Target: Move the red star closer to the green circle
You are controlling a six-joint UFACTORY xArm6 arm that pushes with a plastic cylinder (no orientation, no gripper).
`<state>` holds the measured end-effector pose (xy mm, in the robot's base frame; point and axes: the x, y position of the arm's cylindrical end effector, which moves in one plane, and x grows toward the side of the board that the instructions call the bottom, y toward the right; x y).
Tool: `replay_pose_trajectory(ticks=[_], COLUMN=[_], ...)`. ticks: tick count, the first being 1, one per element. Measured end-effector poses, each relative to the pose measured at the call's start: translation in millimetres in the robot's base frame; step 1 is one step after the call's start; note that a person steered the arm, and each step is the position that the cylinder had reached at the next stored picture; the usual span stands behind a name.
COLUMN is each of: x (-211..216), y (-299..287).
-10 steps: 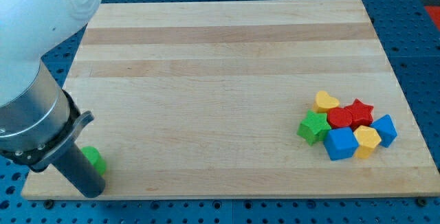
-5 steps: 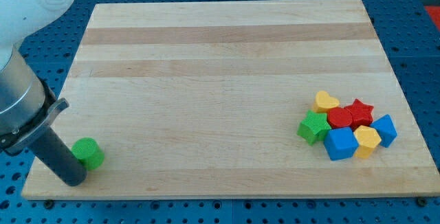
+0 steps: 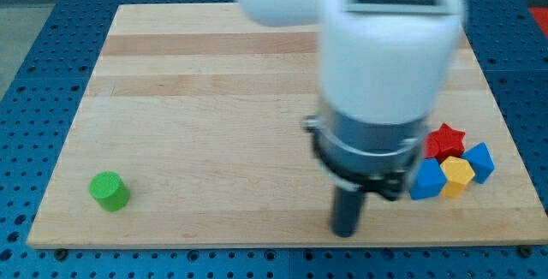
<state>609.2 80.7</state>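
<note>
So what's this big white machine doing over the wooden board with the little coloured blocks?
It's a robot arm that pushes blocks with a dark rod. My tip is moving near the board's bottom edge, touching no block, left of a cluster at the view's right: the red star, two blue blocks and a yellow block. The arm hides part of that cluster. The green circle sits alone, far off at bottom left.

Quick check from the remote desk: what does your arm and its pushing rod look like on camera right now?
A bulky, rounded white shell, blurred, fills the view's upper middle, with part of a black-and-white square marker on top. Below it sits a grey metallic cylinder ringed by a dark collar. From that a straight dark rod drops to my tip. No cables show.
</note>
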Motion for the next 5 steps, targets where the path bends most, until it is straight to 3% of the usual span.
replay_pose_trajectory(ticks=[2,5], x=[-21,-28], y=[81,67])
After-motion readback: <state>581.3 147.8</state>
